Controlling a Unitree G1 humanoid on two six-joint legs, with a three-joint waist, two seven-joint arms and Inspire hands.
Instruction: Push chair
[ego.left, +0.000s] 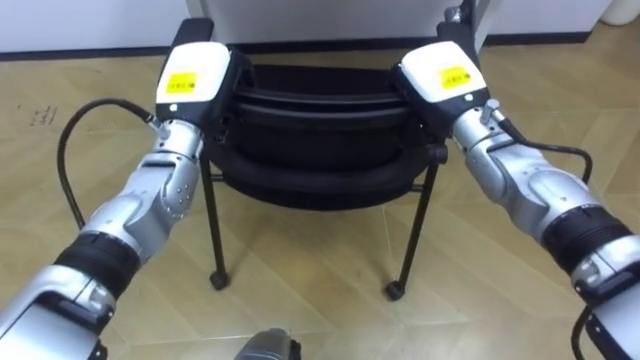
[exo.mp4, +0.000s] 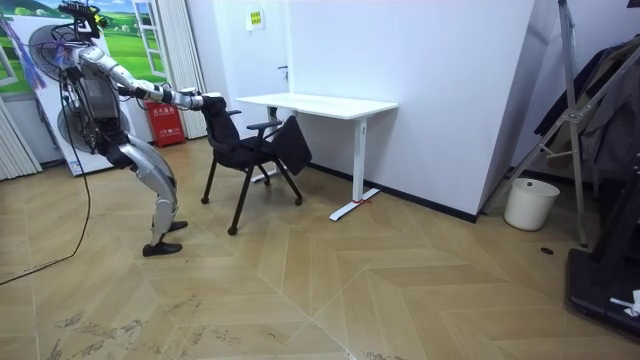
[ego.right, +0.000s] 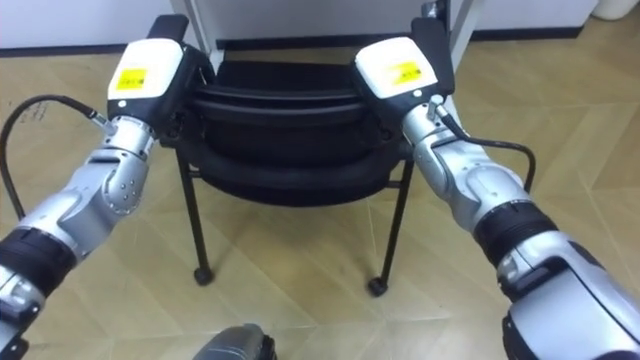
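Observation:
A black chair (ego.left: 318, 150) on thin black legs stands right in front of me, its back toward me. My left hand (ego.left: 194, 76) rests against the left end of the backrest's top and my right hand (ego.left: 441, 72) against the right end. In the room view I stand at the room view's left, leaning forward on bent legs with both arms stretched out to the chair (exo.mp4: 250, 150). The chair faces a white desk (exo.mp4: 320, 104) and stands a little short of it.
The white desk stands against a white wall (exo.mp4: 430, 90), with its leg (ego.left: 466, 22) just beyond the chair's right side. A red extinguisher (exo.mp4: 167, 123) stands behind the chair. A white bin (exo.mp4: 530, 203) and a dark rack (exo.mp4: 590, 150) are far off at the room view's right. Wooden floor (exo.mp4: 330, 290) lies open around me.

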